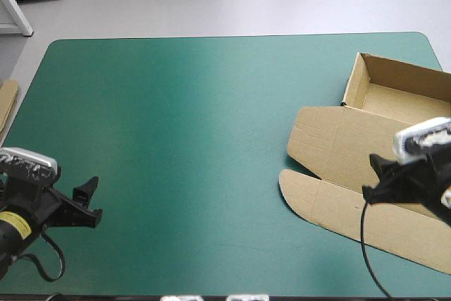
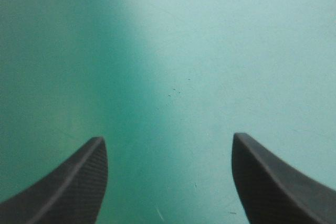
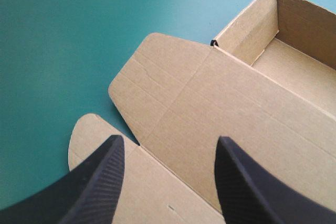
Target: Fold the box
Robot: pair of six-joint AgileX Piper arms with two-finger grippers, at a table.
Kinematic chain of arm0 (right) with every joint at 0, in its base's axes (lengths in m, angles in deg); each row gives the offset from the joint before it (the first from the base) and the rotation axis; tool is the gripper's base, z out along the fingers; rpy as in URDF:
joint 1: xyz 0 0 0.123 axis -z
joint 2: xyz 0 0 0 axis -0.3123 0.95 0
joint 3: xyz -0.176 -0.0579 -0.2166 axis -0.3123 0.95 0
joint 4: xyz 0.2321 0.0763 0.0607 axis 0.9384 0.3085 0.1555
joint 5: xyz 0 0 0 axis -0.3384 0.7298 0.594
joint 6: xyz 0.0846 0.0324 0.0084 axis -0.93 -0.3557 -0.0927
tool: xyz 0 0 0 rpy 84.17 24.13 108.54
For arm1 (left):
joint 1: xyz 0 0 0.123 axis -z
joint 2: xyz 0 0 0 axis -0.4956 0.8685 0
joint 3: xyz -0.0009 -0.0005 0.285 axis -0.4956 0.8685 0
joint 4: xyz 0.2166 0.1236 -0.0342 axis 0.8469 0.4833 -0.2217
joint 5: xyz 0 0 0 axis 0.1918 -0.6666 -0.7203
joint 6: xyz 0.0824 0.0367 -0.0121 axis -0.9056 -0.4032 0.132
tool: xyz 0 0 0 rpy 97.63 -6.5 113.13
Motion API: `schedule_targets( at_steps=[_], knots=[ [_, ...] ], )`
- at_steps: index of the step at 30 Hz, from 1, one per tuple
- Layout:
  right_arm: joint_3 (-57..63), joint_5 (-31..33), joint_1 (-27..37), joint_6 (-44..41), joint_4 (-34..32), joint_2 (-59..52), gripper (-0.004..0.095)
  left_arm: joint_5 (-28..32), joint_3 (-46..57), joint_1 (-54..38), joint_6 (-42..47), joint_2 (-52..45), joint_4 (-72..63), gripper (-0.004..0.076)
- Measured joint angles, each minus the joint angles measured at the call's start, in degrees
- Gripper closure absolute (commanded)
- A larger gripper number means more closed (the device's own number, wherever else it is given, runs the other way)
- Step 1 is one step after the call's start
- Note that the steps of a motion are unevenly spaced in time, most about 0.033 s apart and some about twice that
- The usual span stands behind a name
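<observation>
Box (image 1: pixel 338 146) sits at the table's right side: tray walls up toward the far right corner, lid flat on the near side. Right gripper (image 1: pixel 373 177) is over the lid, fingers spread. Left gripper (image 1: pixel 91 201) is near-left over bare cover (image 1: pixel 197 139), fingers spread. Spare board (image 1: pixel 7 103) lies at the left edge.

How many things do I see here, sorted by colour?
Brown: 2 (box, spare board edge at the table's left edge)
Black: 2 (left gripper, right gripper, both open)
Teal-green: 1 (table cover)
Total: 5
</observation>
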Motion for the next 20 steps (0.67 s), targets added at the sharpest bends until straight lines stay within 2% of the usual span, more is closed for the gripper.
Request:
schedule_targets(
  at_steps=[6, 14, 16, 20],
  knots=[
    [13.97, -2.25, 0.00, 4.99, 1.10, -17.24, 0.0513, 3.66, 7.96, 0.00, 0.68, -9.69, -0.04, 0.0241],
    [27.74, -4.51, 0.00, 2.89, 1.22, -34.36, 0.0548, 5.64, 15.70, 0.00, -0.80, -17.96, -4.10, 0.0255],
    [30.38, -4.83, 0.00, 2.07, 1.22, -36.51, 0.0594, 6.54, 17.53, 0.00, -1.46, -20.39, -5.37, 0.0265],
    [31.58, -6.14, 0.00, 1.72, 1.56, -38.27, 0.0753, 7.12, 20.99, 0.00, -2.31, -23.82, -6.13, 0.0283]
  ],
)
